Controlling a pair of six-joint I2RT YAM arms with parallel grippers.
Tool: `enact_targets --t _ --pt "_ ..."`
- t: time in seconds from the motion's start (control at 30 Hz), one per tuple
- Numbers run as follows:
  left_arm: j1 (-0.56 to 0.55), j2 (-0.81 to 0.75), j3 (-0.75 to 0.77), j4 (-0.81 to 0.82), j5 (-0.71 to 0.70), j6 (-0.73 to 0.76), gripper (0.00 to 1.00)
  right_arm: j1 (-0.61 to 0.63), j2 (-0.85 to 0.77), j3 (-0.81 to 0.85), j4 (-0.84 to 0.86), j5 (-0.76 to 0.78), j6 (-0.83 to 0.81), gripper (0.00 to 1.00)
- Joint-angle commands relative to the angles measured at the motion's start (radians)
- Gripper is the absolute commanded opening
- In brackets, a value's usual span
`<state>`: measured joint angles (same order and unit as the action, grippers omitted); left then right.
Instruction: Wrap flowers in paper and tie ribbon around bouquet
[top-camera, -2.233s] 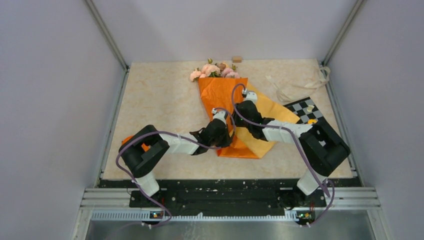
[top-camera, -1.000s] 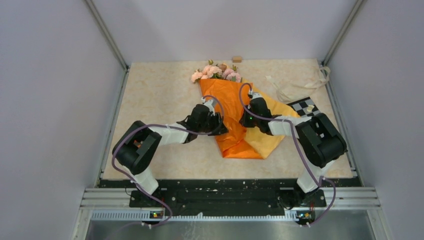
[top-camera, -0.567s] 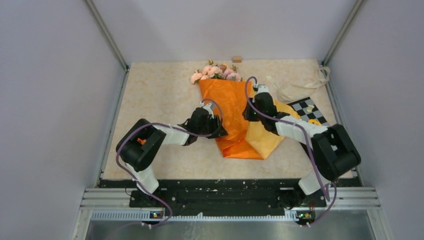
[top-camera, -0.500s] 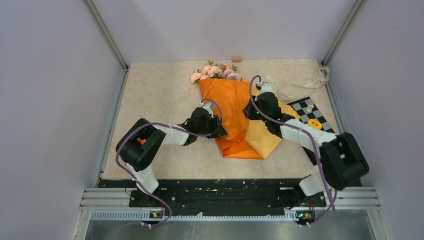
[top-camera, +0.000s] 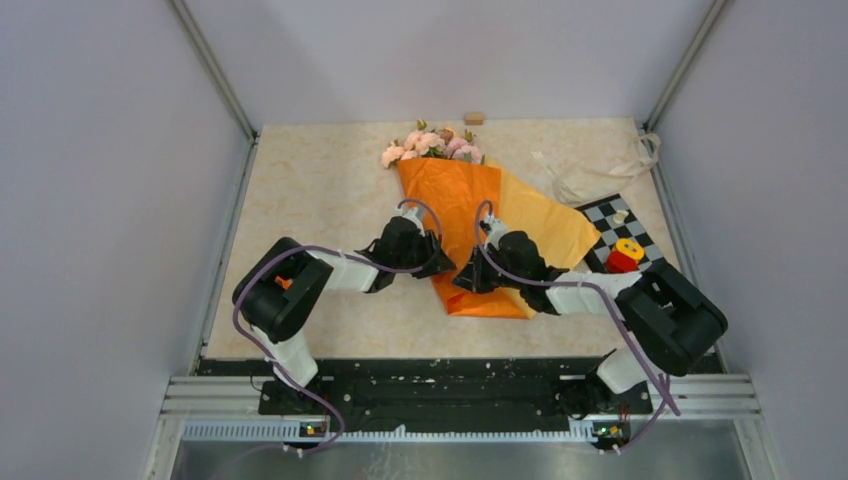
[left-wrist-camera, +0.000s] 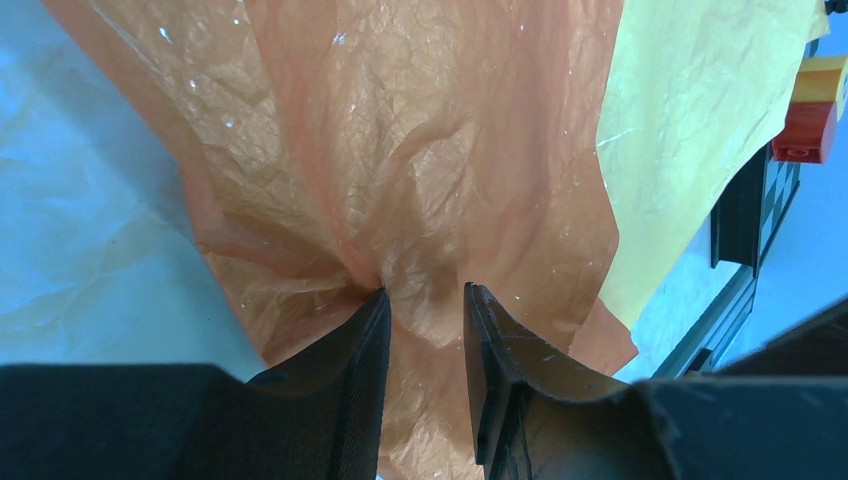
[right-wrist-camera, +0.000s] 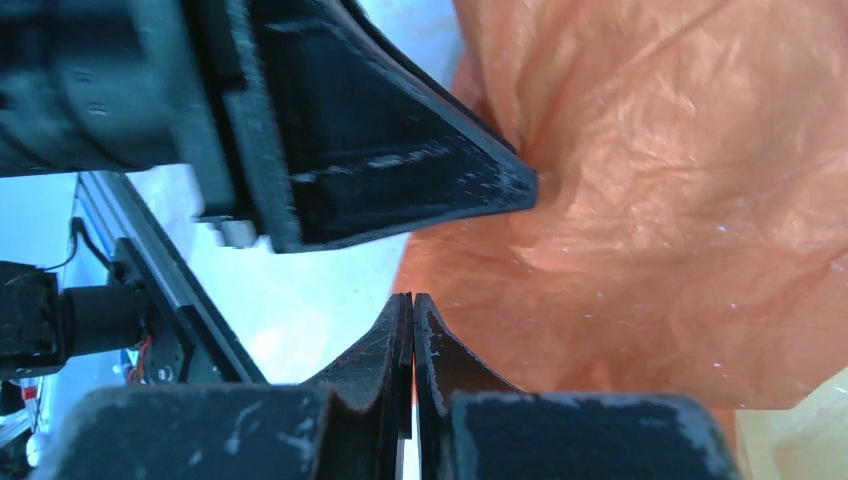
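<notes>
Two arms met low over the paper (top-camera: 452, 195) in the top view. Paper lay mid-table, folded into a long orange wedge w/ a paler yellow flap spread to its right. Flowers (top-camera: 430, 142) stuck out of the wide far end, pink blooms toward the back wall. L gripper (top-camera: 440, 264) sat at the wedge's left edge near the narrow end; R gripper (top-camera: 463, 282) was on the orange just beside it, tips nearly meeting. Ribbon (top-camera: 598, 172) lay loose at far right, well apart from the paper. Checkerboard (top-camera: 608, 214) and a red-and-yellow block (top-camera: 624, 255) sat right of the flap.

L wrist view: L gripper (left-wrist-camera: 424, 305) jaws part-closed, nothing btwn the tips, one pressing on the orange paper; creases ran to that tip. Yellow flap at right, block (left-wrist-camera: 808, 115) beyond.

R wrist view: R gripper (right-wrist-camera: 412, 315) jaws clenched tight, nothing btwn them, tips at the paper's (right-wrist-camera: 680, 200) edge. One L finger (right-wrist-camera: 400, 175) touched the paper just above.
</notes>
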<state>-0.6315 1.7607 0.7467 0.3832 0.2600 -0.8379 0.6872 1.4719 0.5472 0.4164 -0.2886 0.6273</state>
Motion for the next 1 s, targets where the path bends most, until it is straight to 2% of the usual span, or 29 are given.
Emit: enact_targets --t 0.0,0.5,0.73,0.97 --pt "-0.004 0.008 -0.019 0.004 -0.012 -0.023 0.37 0.005 0.072 -0.001 0.114 -0.018 0.033 0.00" --pt "-0.004 -0.009 -0.033 0.011 0.010 -0.053 0.38 0.032 0.237 0.046 0.250 -0.101 0.031 0.00" --pt "-0.003 -0.008 -0.036 0.006 0.004 -0.056 0.38 0.044 0.273 -0.019 0.323 -0.133 0.046 0.00" --pt "0.002 -0.021 -0.005 -0.044 -0.032 -0.016 0.39 0.043 0.226 -0.153 0.293 -0.085 0.012 0.00"
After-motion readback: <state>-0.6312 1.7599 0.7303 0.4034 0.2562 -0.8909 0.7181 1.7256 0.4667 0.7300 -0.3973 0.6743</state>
